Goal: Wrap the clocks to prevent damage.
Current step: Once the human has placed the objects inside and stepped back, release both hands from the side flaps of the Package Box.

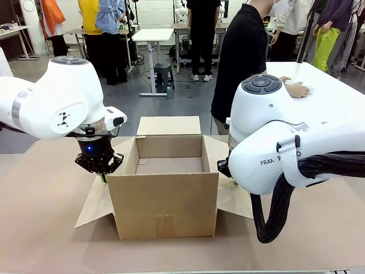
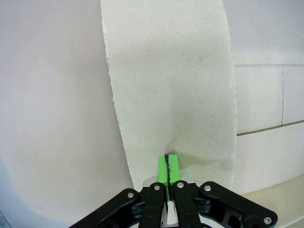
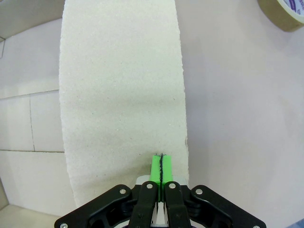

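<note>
The clocks are out of view. An open cardboard box (image 1: 165, 194) stands mid-table with its flaps folded outward. My left gripper (image 1: 102, 176) points down at the box's left flap (image 1: 94, 208). In the left wrist view its green pads (image 2: 164, 166) are pressed together, tips at the pale flap (image 2: 175, 85), nothing between them. In the right wrist view my right gripper (image 3: 161, 166) is likewise shut, tips at the right flap (image 3: 123, 95). From the front, the right arm's white body (image 1: 279, 142) hides that gripper.
A roll of brown tape (image 3: 282, 12) lies on the table beyond the right flap. A person in black (image 1: 242, 51) stands behind the box, one hand (image 1: 296, 89) resting on a white table (image 1: 325, 97) at the back right.
</note>
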### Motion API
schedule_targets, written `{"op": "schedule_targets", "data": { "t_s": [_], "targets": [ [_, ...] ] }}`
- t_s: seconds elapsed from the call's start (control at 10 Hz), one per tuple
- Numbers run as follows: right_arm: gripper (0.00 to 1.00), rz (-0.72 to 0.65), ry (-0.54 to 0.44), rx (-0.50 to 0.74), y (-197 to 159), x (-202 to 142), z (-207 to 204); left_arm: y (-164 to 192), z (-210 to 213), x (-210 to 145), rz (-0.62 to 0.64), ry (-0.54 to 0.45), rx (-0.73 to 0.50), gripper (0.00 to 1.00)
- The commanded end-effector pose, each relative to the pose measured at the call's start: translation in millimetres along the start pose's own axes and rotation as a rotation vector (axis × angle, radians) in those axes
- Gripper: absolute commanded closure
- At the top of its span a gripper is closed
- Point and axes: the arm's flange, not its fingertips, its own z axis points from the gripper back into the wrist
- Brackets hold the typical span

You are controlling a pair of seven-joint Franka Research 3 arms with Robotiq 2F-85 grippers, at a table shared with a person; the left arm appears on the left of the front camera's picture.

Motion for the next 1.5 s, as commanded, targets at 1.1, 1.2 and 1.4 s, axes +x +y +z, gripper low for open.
{"op": "schedule_targets", "data": {
  "t_s": [1.1,1.2,1.4],
  "targets": [
    [0.99,-0.002,-0.001,-0.004,0.0,-0.1,-1.1,-0.1,-0.1,-0.1,0.000,0.000,0.000,1.00],
    [0.99,-0.002,-0.001,-0.004,0.0,-0.1,-1.1,-0.1,-0.1,-0.1,0.000,0.000,0.000,1.00],
    [0.99,-0.002,-0.001,-0.004,0.0,-0.1,-1.1,-0.1,-0.1,-0.1,0.000,0.000,0.000,1.00]
  ]
}}
